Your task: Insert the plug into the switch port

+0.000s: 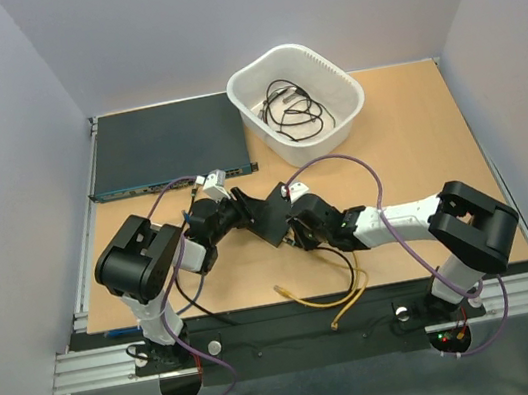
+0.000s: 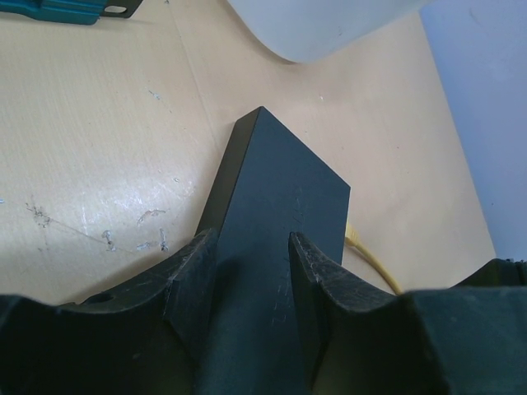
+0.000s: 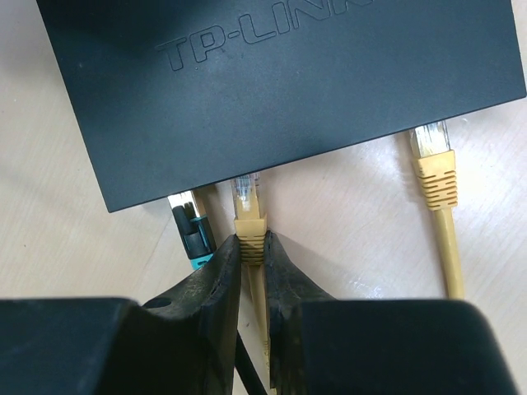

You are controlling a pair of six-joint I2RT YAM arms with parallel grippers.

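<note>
The small flat black switch box (image 1: 269, 215) lies tilted mid-table. In the right wrist view its top (image 3: 280, 82) reads TP-LINK. My left gripper (image 2: 251, 247) is shut on one end of the box (image 2: 276, 197). My right gripper (image 3: 251, 247) is shut on the boot of a yellow plug (image 3: 249, 216). The plug's clear tip touches the box's near edge. The ports along that edge are hidden under the box's top. I cannot tell how deep the tip sits. In the top view the right gripper (image 1: 300, 229) is at the box's near right side.
A second yellow plug (image 3: 433, 160) meets the same edge further right, and a black and teal plug (image 3: 191, 229) sits just left. Yellow cable (image 1: 326, 294) loops near the front edge. A wide dark rack unit (image 1: 164, 145) and a white basin (image 1: 295, 91) of black cables stand behind.
</note>
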